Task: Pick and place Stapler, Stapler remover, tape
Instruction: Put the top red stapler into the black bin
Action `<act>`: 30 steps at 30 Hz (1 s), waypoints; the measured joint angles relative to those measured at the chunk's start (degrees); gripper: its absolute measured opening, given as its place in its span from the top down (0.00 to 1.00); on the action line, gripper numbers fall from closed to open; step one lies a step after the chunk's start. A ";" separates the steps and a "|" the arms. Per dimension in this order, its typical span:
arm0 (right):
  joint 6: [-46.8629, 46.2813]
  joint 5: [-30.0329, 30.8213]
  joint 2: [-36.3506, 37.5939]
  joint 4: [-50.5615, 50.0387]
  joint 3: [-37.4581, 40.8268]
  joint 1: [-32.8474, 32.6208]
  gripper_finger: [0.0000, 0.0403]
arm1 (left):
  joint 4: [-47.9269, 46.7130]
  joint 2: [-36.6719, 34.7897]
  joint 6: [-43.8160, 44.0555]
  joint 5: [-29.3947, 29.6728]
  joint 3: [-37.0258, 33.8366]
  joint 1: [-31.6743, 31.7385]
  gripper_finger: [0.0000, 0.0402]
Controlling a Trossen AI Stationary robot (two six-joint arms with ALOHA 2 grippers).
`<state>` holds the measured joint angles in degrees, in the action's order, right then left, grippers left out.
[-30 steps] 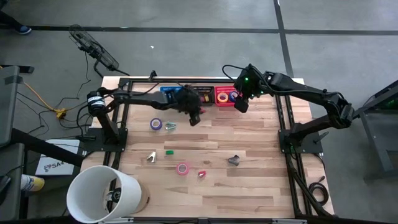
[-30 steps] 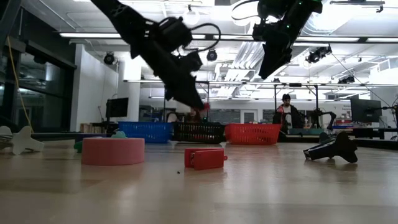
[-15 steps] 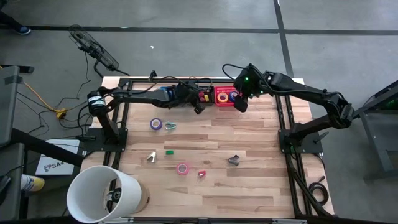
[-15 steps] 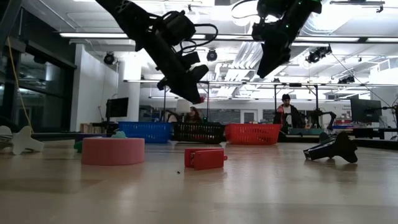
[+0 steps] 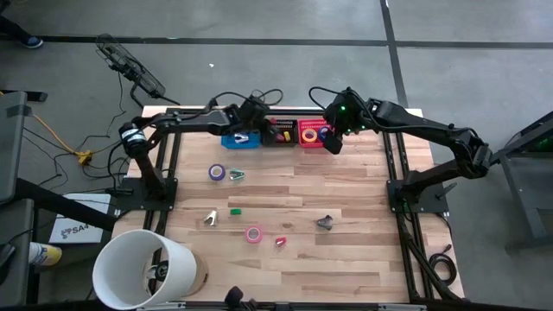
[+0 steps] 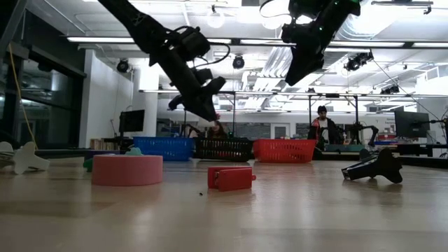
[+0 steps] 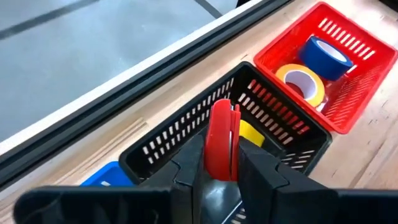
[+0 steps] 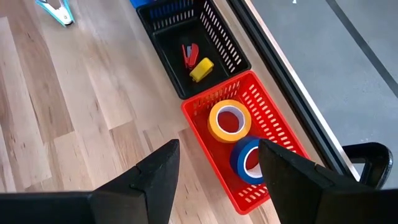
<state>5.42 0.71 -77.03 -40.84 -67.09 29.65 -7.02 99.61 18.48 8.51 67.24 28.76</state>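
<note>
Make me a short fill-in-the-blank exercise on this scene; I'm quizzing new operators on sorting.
1. The left gripper holds a small ____ stapler above the black basket.
2. The yellow tape and blue tape lie in the ____ basket.
3. The right gripper has its fingers ____, holding nothing.
4. The pink tape lies on the ____.

Missing words: red; red; open; table

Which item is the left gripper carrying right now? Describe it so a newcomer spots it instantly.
Find the row of three baskets on the table's far edge: blue, black basket, red. The left gripper hovers over the black one, shut on a small red stapler held upright. The red and yellow pieces inside the basket lie loose; this one is pinched between dark fingers.
</note>
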 joint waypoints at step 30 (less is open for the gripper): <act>-2.33 -0.68 -0.02 3.40 3.26 0.00 0.48 | -6.17 4.02 -1.48 -6.35 3.32 0.87 0.82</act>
<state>3.09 0.03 -77.06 -37.44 -63.83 29.65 -13.19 103.63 17.01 2.16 70.56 29.63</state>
